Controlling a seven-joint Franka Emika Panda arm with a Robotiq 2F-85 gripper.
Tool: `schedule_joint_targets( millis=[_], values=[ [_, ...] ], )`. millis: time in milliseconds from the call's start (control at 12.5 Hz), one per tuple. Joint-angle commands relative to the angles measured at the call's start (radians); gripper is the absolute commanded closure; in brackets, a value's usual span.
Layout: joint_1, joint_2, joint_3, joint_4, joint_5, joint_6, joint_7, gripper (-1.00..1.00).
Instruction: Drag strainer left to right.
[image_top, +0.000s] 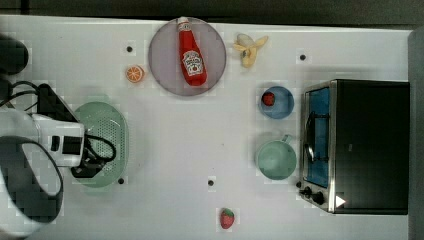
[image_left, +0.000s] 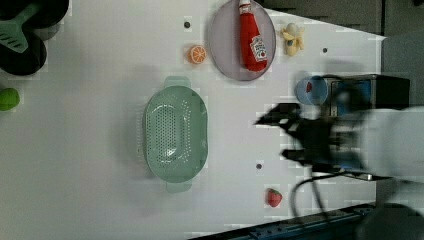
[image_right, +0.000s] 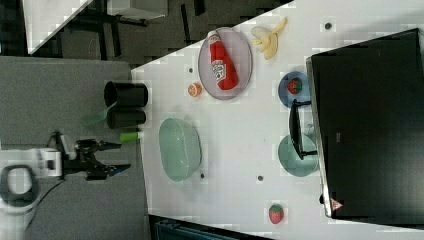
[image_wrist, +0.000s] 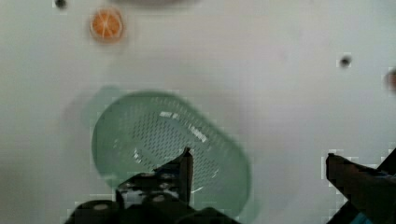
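White table: gripper spread wide, empty, above strainer.

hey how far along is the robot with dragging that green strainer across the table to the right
Done: nothing that shows. The strainer sits at the top view's left end of the table, far from the green cup and toaster oven on the top view's right.
In hand: the gripper hangs above the strainer, open and empty, with no contact showing.
Left: lower onto the strainer, catch it, and drag it toward the top view's right.
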Motion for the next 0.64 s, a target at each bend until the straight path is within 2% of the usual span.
schedule_joint_targets(
  millis=[80, 640],
  values=[
    [-0.003, 0.057, 0.002, -0.039, 0.017, 0.075, 0.317, -1.00],
    [0.019, 0.338, 0.009, -0.110, -0.010, 0.409, 0.647, -1.00]
  ],
)
